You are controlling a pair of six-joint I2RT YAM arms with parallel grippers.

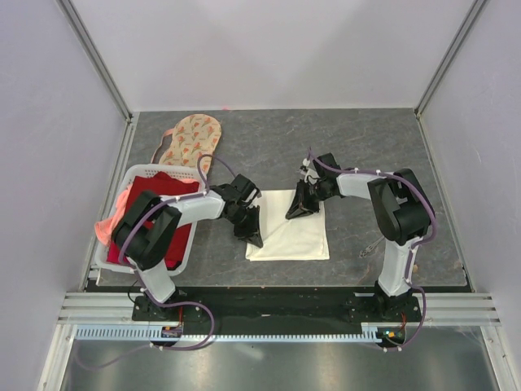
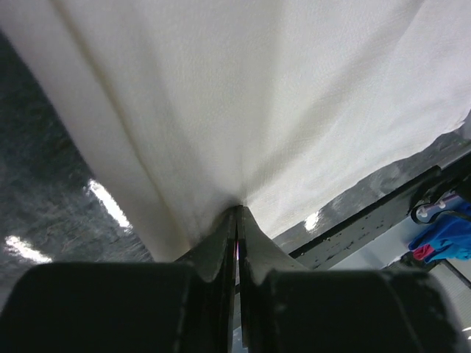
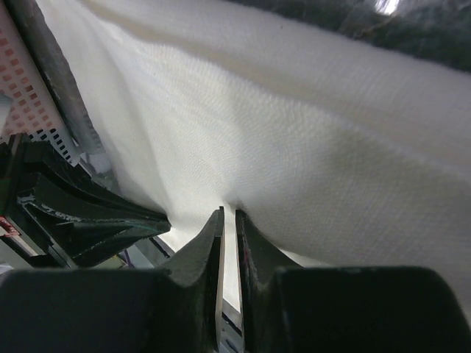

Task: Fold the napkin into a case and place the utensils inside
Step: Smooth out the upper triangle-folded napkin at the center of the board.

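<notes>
Napkin (image 1: 303, 235) – position: lies on the grey desk (image 1: 366, 155) between the two arms, near the front centre, mostly flat.

Left pincer (image 1: 255, 239) – state: closed. In the left wrist view the fingertips meet on a gathered fold of the napkin (image 2: 257, 95), and creases spread out from the pinch point (image 2: 237, 213). From above, the grip sits at the napkin's left edge, towards the near corner.

Right pincer (image 1: 293, 213) – state: nearly closed, with a thin layer of napkin (image 3: 294, 147) clamped between the fingertips (image 3: 228, 215). From above, it stands over the far part of the cloth.

A white basket (image 1: 130, 183) holding a red cloth (image 1: 159, 191) stands at the left of the desk. A peach floral cloth (image 1: 191, 138) lies just behind it.
</notes>
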